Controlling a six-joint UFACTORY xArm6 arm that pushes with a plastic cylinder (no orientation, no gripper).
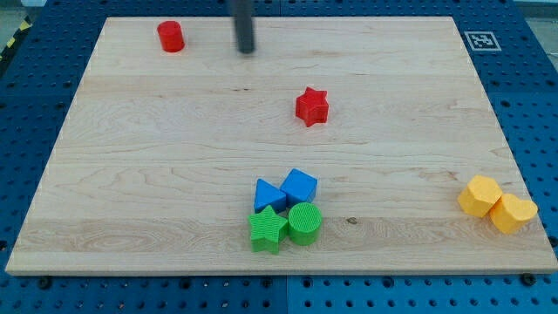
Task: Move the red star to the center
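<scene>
The red star (311, 106) lies on the wooden board (157, 148), a little right of the middle and above it. My tip (247, 50) is near the view's top, up and to the left of the star and well apart from it. A red cylinder (171, 37) stands to the left of the tip near the top edge.
A blue triangle (268, 194), a blue cube (299, 186), a green star (268, 229) and a green cylinder (305, 223) cluster at the bottom middle. Two yellow blocks (480, 195) (513, 212) touch at the bottom right. A marker tag (480, 40) sits in the top right corner.
</scene>
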